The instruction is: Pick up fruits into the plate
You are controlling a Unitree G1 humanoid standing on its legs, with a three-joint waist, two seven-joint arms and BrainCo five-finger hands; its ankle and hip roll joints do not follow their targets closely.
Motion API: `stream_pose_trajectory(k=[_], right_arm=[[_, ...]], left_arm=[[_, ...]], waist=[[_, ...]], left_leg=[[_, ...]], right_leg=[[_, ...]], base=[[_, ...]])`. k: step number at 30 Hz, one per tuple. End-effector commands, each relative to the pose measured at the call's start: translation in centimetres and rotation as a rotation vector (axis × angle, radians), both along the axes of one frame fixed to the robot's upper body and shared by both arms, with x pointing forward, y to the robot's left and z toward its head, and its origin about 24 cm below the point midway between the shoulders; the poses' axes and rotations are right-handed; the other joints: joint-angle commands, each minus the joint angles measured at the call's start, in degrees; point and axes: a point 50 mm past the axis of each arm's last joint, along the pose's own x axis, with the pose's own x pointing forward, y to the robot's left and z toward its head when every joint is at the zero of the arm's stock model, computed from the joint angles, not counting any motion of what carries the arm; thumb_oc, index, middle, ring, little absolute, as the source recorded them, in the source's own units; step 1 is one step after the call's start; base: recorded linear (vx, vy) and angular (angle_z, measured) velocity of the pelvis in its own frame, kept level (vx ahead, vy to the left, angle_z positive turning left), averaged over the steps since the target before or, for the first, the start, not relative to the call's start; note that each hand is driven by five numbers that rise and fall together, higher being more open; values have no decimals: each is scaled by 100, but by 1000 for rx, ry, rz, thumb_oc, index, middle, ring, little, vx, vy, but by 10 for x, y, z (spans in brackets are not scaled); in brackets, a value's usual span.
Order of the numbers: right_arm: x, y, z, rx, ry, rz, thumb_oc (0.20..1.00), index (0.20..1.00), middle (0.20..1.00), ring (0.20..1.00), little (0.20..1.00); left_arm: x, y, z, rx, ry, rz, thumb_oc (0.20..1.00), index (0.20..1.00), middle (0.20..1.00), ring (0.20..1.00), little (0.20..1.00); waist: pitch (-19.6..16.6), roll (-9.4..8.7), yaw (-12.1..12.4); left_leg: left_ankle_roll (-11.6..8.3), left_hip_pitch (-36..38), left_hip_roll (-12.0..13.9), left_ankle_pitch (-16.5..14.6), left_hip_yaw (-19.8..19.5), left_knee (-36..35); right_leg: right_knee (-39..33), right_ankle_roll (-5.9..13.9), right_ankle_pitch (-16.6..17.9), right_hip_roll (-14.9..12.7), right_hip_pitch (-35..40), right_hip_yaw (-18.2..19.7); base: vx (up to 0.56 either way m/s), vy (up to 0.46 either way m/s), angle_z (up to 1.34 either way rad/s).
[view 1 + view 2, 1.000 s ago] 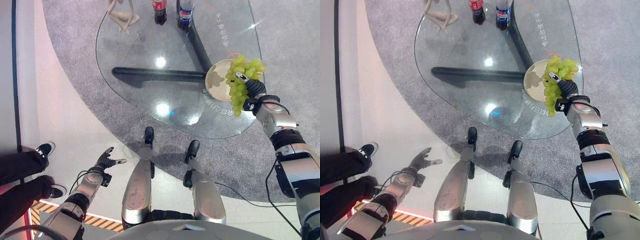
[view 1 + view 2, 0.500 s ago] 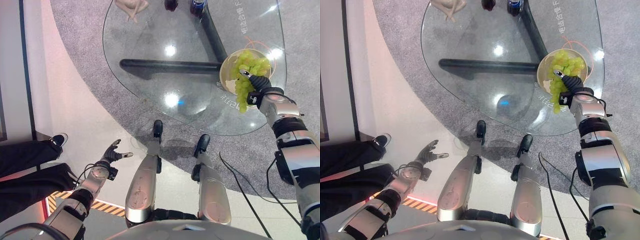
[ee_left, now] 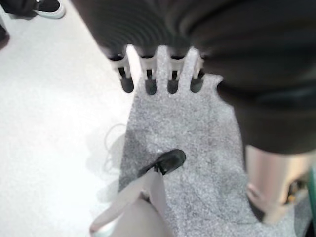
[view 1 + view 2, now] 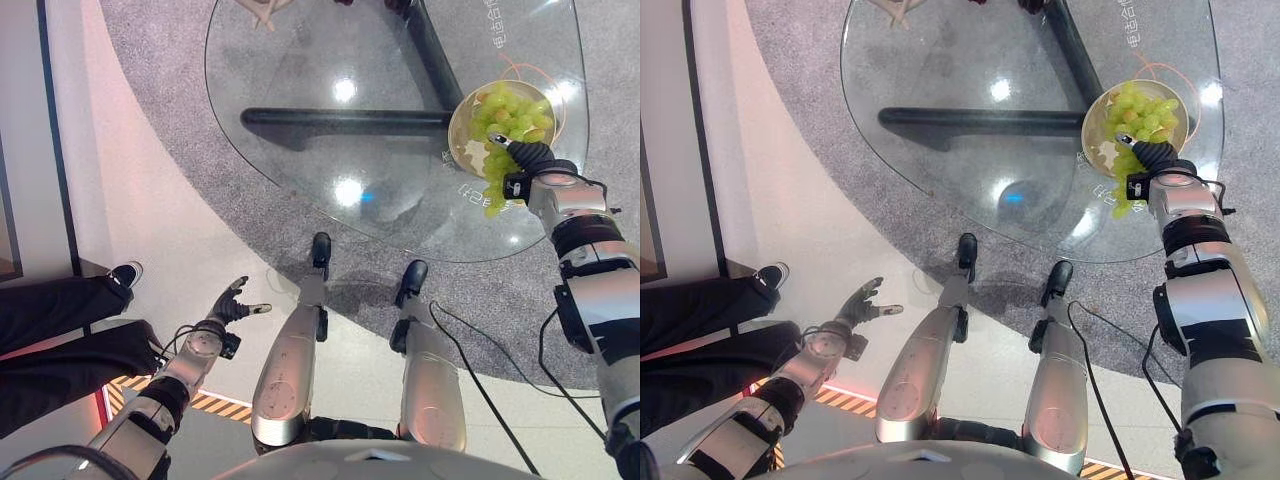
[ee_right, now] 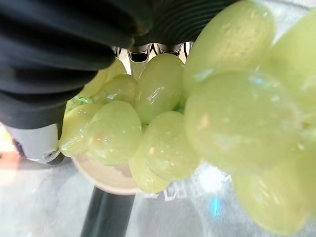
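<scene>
In the left eye view, a round glass tabletop stands on a grey carpet, with a dark beam-shaped base visible through the glass. Near the tabletop's right edge sits a pale round plate. A bunch of green grapes hangs from the right hand above the plate, and a strand of it trails over the plate's near rim toward the robot. The right hand reaches in from the right and sits at that strand, its dark cover just beside the plate's rim. The left hand hangs low beside the robot, well apart from the tabletop, over the pale floor, with its fingers spread and straight. A person's dark trouser legs and a black-and-white shoe show at the left edge.

The right eye view gives the same layout: the grapes are held above the plate with the strand hanging over its rim at the right hand.

In the left wrist view, the left hand's fingers extend straight in a row above the carpet, holding nothing.

In the right wrist view, the grapes press close against the right hand's dark cover. Fingertips curl in behind the fruit, gripping the bunch. The plate's pale rim shows beneath, on the glass.
</scene>
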Motion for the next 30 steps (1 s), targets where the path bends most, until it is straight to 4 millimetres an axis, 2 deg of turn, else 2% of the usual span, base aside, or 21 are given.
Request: stream_pose_trajectory(k=[1, 12, 22, 26, 30], right_arm=[[-9, -29, 47, -177, -78, -115, 1000, 1000, 1000, 1000, 1000], [-8, -29, 61, -238, -127, -186, 1000, 1000, 1000, 1000, 1000], [-5, -18, 58, -188, -178, -154, 1000, 1000, 1000, 1000, 1000], [-8, -14, 34, -85, -208, -106, 1000, 1000, 1000, 1000, 1000], [-16, -5, -10, 24, -212, -45, 1000, 1000, 1000, 1000, 1000]], left_arm=[[-1, -3, -1, 0, -3, -11, 1000, 1000, 1000, 1000, 1000], [-1, -3, -3, -11, 3, -3, 1000, 1000, 1000, 1000, 1000], [-2, 3, -2, -15, 10, 13, 1000, 1000, 1000, 1000, 1000], [-4, 10, -5, -49, 42, 45, 1000, 1000, 1000, 1000, 1000], [-7, 14, -10, -95, 91, 91, 1000, 1000, 1000, 1000, 1000]], waist=[[-168, 122, 33], [-168, 103, -1], [-168, -62, -54], [-168, -215, -142], [-169, -399, -256]], left_leg=[[112, 45, -338, -805, 108, 362], [114, 69, -311, -794, 150, 366], [110, 342, -253, -861, 188, 339], [107, 663, -198, -953, 249, 357], [107, 1059, -129, -1029, 341, 343]], right_leg=[[560, -290, -235, 254, -419, -118], [529, -300, -194, 291, -406, -64], [449, -320, -207, 354, -134, -32], [378, -320, -230, 391, 216, 9], [286, -311, -228, 422, 629, 57]], base=[[0, 0, 0], [0, 6, 0], [-6, 1, -2], [19, 2, 0], [31, 2, 3]])
